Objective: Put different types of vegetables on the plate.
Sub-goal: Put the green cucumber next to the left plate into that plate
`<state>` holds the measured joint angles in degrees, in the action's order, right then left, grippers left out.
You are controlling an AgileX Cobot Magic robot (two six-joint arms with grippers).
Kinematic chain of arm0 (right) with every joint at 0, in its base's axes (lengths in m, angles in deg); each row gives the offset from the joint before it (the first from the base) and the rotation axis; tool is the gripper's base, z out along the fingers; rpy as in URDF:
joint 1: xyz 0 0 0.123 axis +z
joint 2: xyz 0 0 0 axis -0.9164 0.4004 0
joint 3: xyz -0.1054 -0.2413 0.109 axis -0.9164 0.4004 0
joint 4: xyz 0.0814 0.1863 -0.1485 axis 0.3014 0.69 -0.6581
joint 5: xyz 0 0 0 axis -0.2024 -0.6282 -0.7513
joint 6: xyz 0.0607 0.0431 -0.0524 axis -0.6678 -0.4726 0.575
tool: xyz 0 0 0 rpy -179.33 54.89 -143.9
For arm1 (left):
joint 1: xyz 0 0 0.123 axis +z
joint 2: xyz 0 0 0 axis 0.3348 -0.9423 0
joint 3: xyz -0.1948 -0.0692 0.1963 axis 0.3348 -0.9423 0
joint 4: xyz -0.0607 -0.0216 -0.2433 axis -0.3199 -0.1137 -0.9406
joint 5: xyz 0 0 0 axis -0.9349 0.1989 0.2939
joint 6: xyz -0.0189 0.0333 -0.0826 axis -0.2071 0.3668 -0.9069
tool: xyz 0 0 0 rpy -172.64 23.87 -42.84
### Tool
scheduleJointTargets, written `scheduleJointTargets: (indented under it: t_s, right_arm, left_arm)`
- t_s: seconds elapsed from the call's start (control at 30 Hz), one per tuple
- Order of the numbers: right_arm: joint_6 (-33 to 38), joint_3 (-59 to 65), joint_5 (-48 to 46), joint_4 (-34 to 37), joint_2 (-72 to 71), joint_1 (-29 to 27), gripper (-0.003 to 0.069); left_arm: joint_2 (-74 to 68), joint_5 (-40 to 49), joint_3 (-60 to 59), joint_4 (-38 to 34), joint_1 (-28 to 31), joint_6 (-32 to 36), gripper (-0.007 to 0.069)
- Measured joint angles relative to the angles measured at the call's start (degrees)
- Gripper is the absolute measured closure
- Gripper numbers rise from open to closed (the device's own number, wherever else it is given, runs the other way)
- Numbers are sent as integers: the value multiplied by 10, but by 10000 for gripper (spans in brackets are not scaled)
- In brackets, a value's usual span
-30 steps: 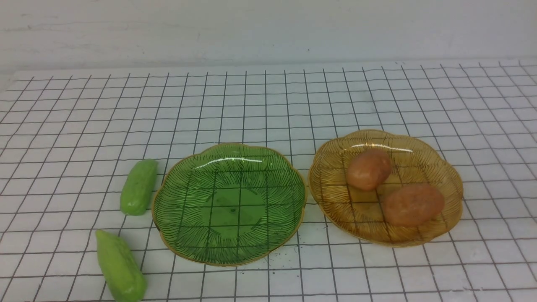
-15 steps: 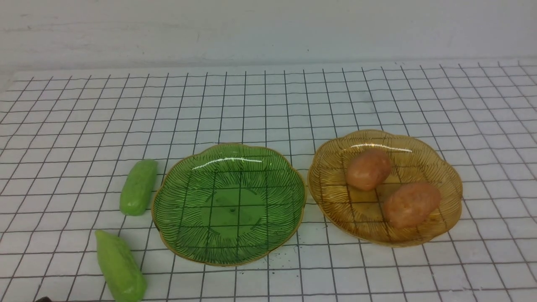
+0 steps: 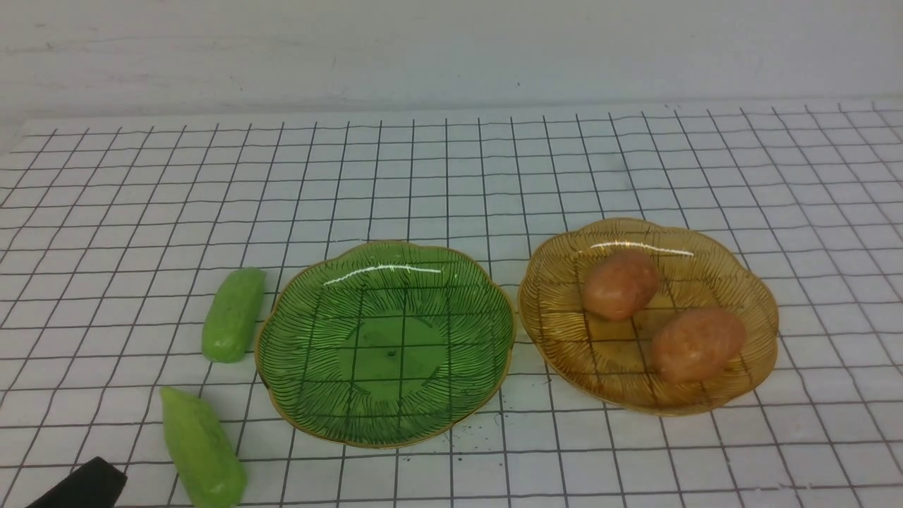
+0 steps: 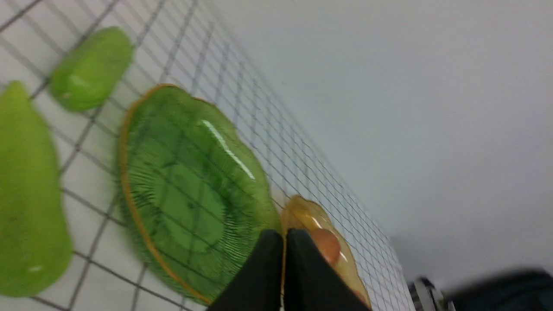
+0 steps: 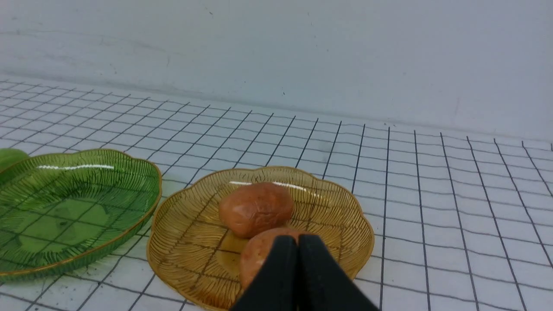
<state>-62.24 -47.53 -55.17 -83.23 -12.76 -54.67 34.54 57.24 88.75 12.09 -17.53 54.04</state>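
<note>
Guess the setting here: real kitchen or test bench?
Probably a lab test bench: a grid-lined white table cover, a bare white wall, and toy-looking potatoes on an amber plate.

1. A lab-like robot test bench, not a home, is suggested.
2. A white cloth [image 3: 451, 176] ruled in black squares is spread as the work surface.
3. A bare white wall [image 3: 451, 49] is seen behind.
4. On it, toy vegetables [image 3: 233, 314] and two glass plates [image 3: 317, 317] are set out.
</note>
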Motion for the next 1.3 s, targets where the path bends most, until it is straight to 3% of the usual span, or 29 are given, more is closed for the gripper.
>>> scheduleJointTargets:
  t_s: [0.17,0.27,0.47,0.57,0.7,0.73,0.77,0.9,1.13,1.3]
  right_arm:
    - [0,0,4,-1,0,0,673]
    - [0,0,4,-2,0,0,673]
    - [0,0,4,-2,0,0,673]
    - [0,0,0,-2,0,0,673]
    - [0,0,-9,-2,0,0,673]
    - [0,0,-9,-2,0,0,673]
    - [0,0,-11,-2,0,0,673]
    - [0,0,-11,-4,0,0,673]
    - [0,0,-13,-4,0,0,673]
    - [0,0,-13,-4,0,0,673]
  left_arm:
    - [-127,126,106,89,0,25,632]
    - [-266,240,165,196,0,25,631]
    - [-489,273,231,304,0,25,577]
    - [-565,271,250,311,0,25,510]
    - [-687,250,293,312,0,10,348]
    - [-691,249,295,312,0,10,348]
    - [-725,236,311,312,0,7,284]
    - [-781,186,328,310,0,4,181]
    - [-835,103,329,290,0,2,146]
    - [-870,89,329,284,0,6,174]
